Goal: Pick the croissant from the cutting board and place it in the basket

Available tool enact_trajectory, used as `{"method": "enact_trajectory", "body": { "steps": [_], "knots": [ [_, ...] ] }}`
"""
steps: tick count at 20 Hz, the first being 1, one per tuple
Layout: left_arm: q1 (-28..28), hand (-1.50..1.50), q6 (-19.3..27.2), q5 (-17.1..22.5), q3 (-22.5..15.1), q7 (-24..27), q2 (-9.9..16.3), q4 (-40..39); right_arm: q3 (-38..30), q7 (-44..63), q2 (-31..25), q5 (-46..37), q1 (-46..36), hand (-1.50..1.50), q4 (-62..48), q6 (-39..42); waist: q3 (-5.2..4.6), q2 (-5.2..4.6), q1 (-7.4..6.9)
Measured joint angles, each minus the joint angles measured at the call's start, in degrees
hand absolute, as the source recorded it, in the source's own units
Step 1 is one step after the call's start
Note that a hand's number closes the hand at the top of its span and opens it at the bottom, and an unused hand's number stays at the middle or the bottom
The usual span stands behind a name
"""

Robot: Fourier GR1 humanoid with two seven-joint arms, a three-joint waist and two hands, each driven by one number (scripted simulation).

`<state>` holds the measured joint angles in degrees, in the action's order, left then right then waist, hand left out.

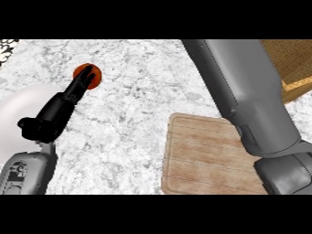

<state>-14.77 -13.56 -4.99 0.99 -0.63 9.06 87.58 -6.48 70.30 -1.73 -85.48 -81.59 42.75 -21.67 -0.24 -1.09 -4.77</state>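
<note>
Reaching past the cutting board (pixel 209 157) toward the basket (pixel 300 64), the right arm is seen only as forearm; its hand and the croissant are hidden. The left hand (pixel 53 114) is held straight-fingered over the counter (pixel 138 91).

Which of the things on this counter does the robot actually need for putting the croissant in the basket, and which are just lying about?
For the job:
- cutting board, no croissant showing on it
- basket, partly behind the right forearm

Just lying about:
- white plate
- round orange-red thing

The left hand is reaching past the plate's edge toward the orange-red thing.

The right hand is out of view.
</note>
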Motion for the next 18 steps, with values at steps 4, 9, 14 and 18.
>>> {"method": "enact_trajectory", "body": {
  "steps": [4,9,14,18],
  "knots": [
    [0.6,0.0,0.0,0.1,0.5,0.2,0.4,0.2,-3.9,-0.4,-2.4,-3.8,-1.1,1.5,-2.6,-2.1,0.04,-0.11,0.54],
    [0.4,0.0,0.2,0.2,1.0,-0.3,0.6,0.6,-8.0,-0.3,-5.3,-8.8,-2.0,1.5,-4.2,-4.3,0.08,0.02,1.26],
    [2.2,0.0,-0.2,0.9,1.5,-0.1,0.9,1.5,-12.5,-0.3,-7.4,-11.9,-1.4,1.5,-5.1,-5.9,0.13,0.32,1.89],
    [3.3,0.0,-0.1,0.9,1.7,0.2,0.9,2.1,-15.8,-1.1,-7.3,-13.1,0.7,1.5,-5.2,-7.8,0.17,0.49,2.53]
  ]
}}
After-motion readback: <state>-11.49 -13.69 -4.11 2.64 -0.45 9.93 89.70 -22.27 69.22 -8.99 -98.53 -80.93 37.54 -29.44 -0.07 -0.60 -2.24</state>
